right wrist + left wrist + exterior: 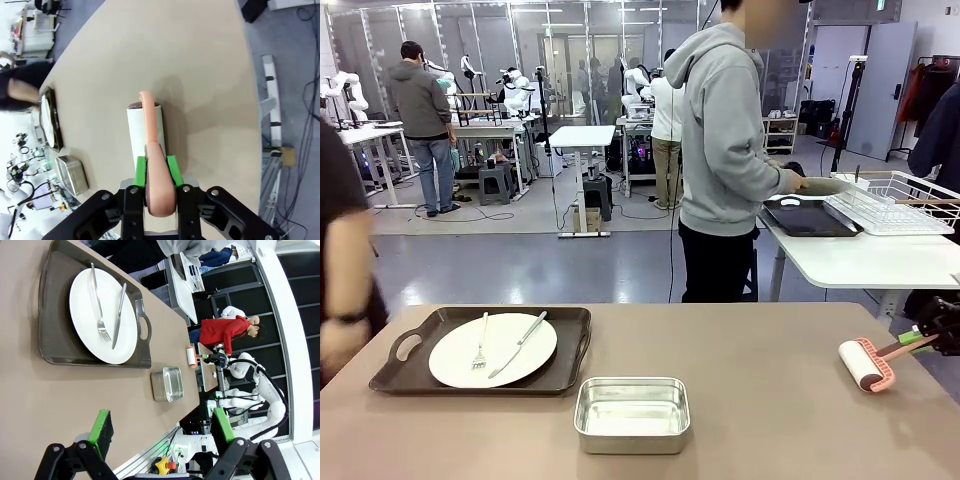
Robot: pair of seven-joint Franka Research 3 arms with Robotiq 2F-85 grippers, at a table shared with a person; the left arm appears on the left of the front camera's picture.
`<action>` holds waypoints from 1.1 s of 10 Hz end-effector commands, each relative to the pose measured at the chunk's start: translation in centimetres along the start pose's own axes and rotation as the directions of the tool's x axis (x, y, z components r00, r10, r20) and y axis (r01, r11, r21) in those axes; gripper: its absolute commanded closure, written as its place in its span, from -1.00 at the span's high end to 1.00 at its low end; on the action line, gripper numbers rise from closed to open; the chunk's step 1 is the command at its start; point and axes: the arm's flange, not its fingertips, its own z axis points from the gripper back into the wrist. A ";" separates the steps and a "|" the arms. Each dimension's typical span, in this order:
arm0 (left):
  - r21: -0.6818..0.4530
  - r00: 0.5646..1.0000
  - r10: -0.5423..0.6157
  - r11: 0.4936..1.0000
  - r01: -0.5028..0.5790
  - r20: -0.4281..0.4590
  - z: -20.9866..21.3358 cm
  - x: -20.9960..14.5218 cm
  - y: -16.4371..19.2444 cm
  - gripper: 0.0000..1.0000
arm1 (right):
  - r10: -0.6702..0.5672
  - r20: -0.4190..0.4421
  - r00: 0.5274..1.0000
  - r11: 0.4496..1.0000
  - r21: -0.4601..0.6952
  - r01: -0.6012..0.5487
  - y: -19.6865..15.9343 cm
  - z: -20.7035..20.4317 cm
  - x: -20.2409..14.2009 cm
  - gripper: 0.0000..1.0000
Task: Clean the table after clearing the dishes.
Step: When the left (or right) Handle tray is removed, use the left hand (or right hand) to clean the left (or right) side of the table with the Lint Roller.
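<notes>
You're pinching the roller's pink handle in your right gripper, near the table's right edge. Your left gripper is hovering over the table, fingers spread and empty. One tray with its plate is sitting at the left, not yet cleared, so I'd judge rolling is waiting on that. Whether the drum is touching the top is hard to tell.

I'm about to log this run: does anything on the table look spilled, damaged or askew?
Nothing stands out. The plate sits flat in its tray, fork and knife lying on it; the steel pan stands upright and looks empty; the right gripper is shut on the roller.
</notes>
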 end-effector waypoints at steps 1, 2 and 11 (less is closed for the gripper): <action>-0.008 1.000 -0.006 1.000 0.006 -0.002 0.3 0.0 -0.3 1.00 | 0.012 0.042 0.999 0.985 -0.170 -0.005 0.1 -0.9 -1.8 -0.59; -0.008 1.000 -0.006 1.000 0.006 -0.002 0.3 0.0 -0.3 1.00 | 0.040 0.041 0.998 0.982 -0.184 -0.032 1.4 -0.4 -2.2 -0.59; -0.008 1.000 -0.006 1.000 0.006 -0.002 0.3 0.0 -0.3 1.00 | 0.220 0.063 0.974 0.945 -0.261 -0.196 10.9 5.9 -4.0 -0.59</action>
